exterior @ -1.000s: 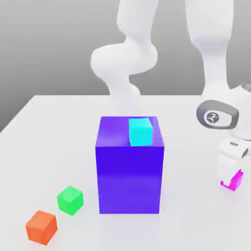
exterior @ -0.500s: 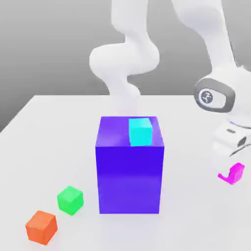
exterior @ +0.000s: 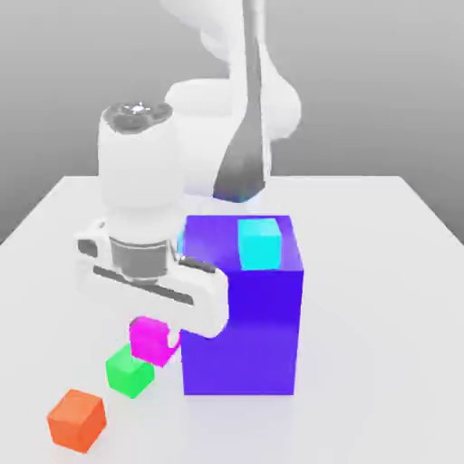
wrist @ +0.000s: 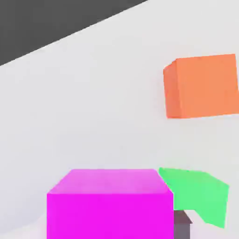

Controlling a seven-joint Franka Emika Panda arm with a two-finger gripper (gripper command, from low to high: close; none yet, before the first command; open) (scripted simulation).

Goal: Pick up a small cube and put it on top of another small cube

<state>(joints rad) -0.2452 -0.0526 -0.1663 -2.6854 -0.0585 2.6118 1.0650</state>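
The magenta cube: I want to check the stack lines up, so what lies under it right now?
The magenta cube hangs in the gripper just above the green cube, overlapping its top corner. The hand view shows green poking out beside it; the rest is covered.

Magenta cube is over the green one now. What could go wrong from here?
1. The small magenta cube in the gripper looks offset from the small green cube; released so, it may tip off.
2. The big purple-blue block stands close beside the hand; descending could clip it.
3. The small orange cube nearby could be nudged.
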